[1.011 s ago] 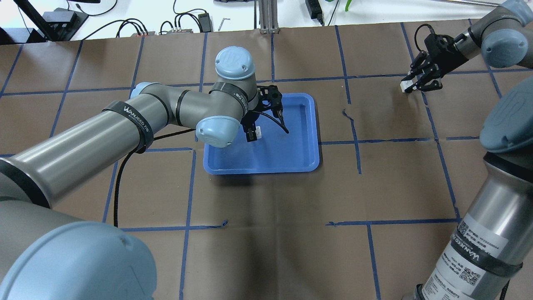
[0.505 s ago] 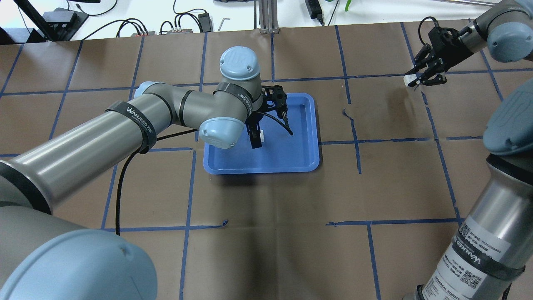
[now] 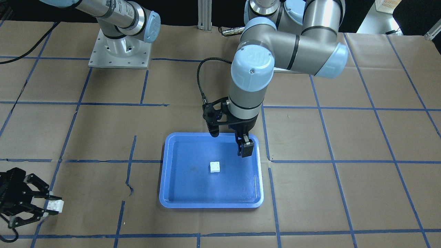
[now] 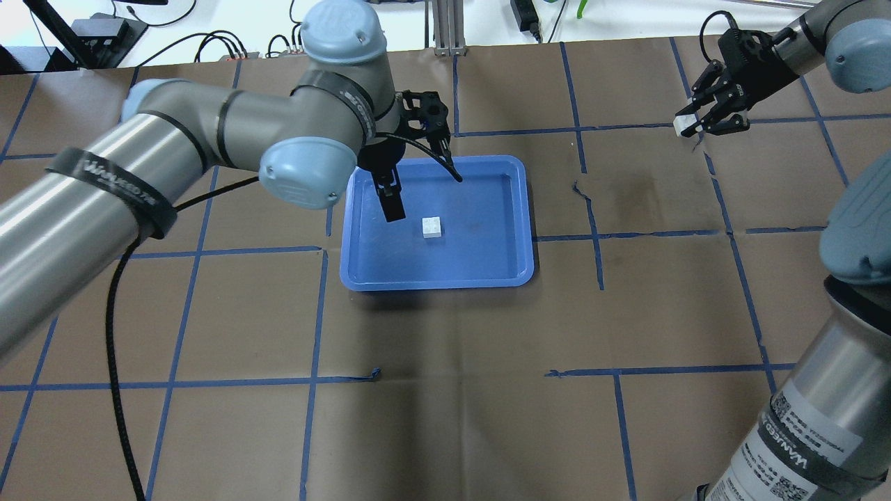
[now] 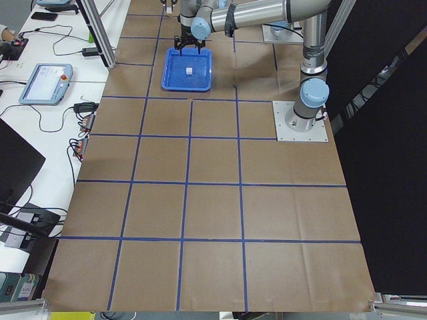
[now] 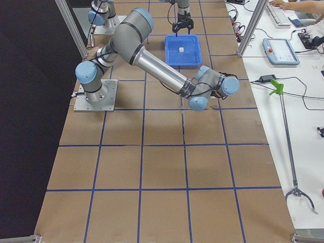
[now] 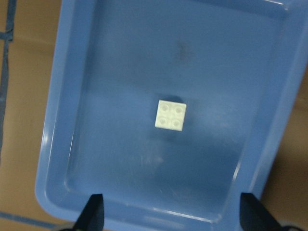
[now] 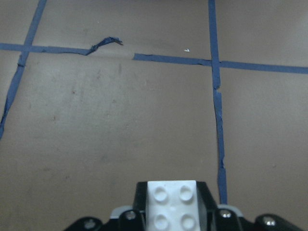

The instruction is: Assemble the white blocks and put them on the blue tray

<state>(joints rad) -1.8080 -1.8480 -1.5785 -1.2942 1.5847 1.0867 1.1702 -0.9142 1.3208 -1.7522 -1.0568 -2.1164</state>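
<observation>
The left gripper (image 7: 172, 214) hangs over the blue tray (image 4: 438, 284), its fingers spread wide with nothing between them. One white block (image 4: 432, 227) lies studs up near the tray's middle. Well apart to the right, the right gripper (image 4: 692, 122) clamps the other white block (image 8: 172, 204) over the brown paper (image 4: 452, 390).

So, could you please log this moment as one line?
left end effector: open, over tray | right end effector: shut on second block, off tray | first block: loose in tray, studs up | assembly: not done
</observation>
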